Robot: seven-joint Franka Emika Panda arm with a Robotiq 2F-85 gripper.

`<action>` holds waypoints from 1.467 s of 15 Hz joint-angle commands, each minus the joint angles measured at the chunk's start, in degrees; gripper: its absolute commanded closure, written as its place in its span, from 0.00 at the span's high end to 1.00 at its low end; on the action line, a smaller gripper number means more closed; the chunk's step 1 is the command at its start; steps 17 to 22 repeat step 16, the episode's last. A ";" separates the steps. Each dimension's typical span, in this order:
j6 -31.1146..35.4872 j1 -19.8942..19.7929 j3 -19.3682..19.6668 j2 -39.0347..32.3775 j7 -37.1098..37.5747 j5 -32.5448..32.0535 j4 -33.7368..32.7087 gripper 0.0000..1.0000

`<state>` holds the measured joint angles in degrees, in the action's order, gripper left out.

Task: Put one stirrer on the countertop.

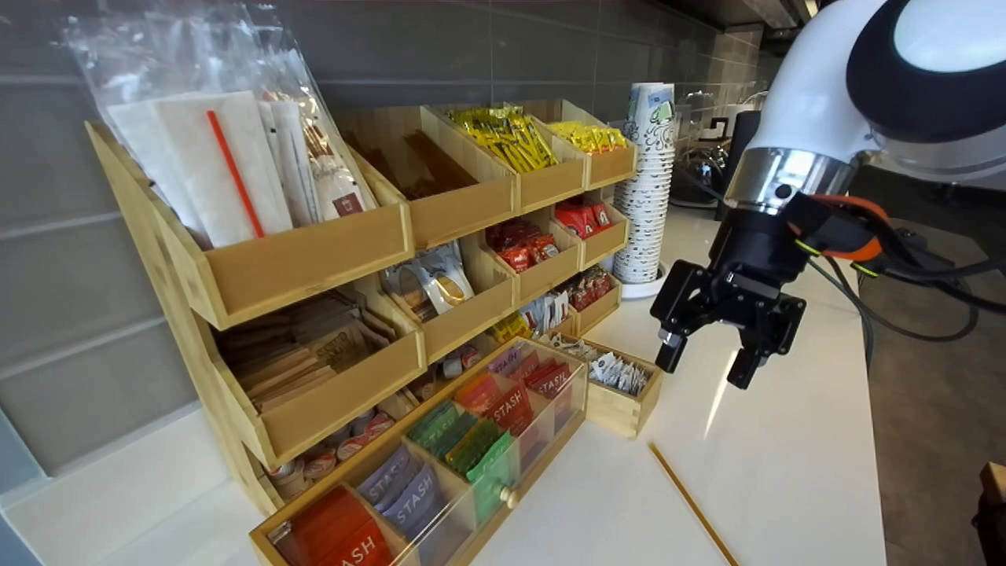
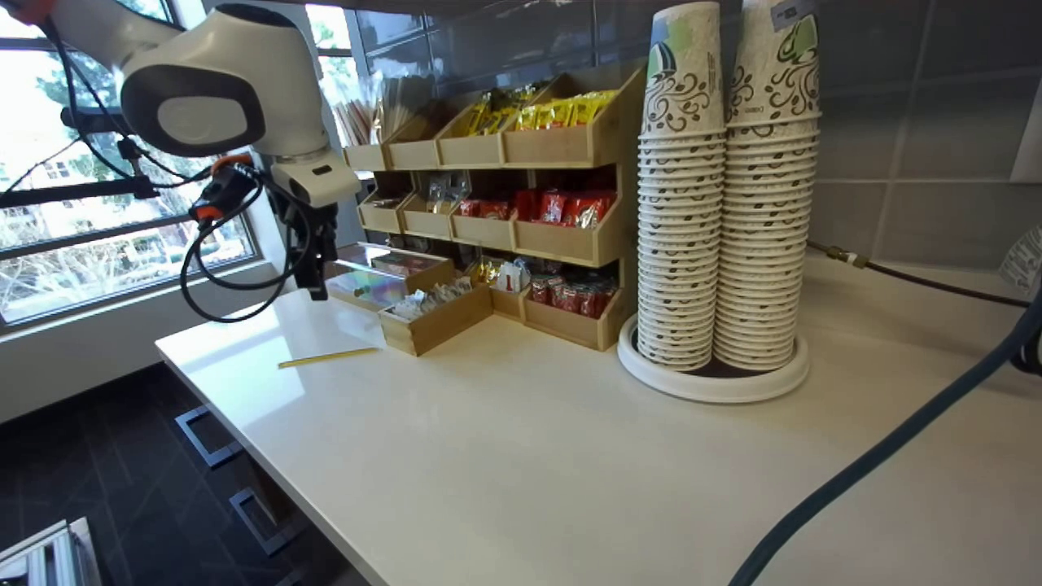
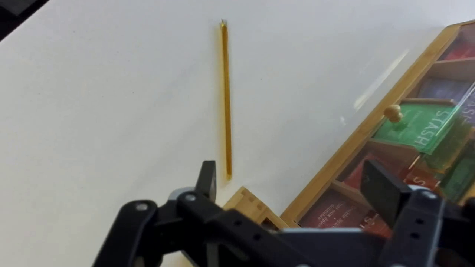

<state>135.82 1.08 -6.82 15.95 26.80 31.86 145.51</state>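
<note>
Visibly, tool (image 1: 706, 365) gapes; stirrer (image 1: 692, 501) on countertop (image 1: 794, 448) cropped in exterior view, whole in wrist view

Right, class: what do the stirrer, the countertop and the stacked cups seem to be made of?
Stirrer: perhaps plain wood, given its tan colour, though plastic is possible.
Countertop: stone or laminate, can't tell which; smooth and glossy, as bright glare shows.
Stacked cups: probably matt paper, from the printed swirls and little shine.
</note>
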 commanded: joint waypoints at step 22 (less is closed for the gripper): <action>-12.38 -0.91 0.14 9.55 4.77 -11.79 -6.61 1.00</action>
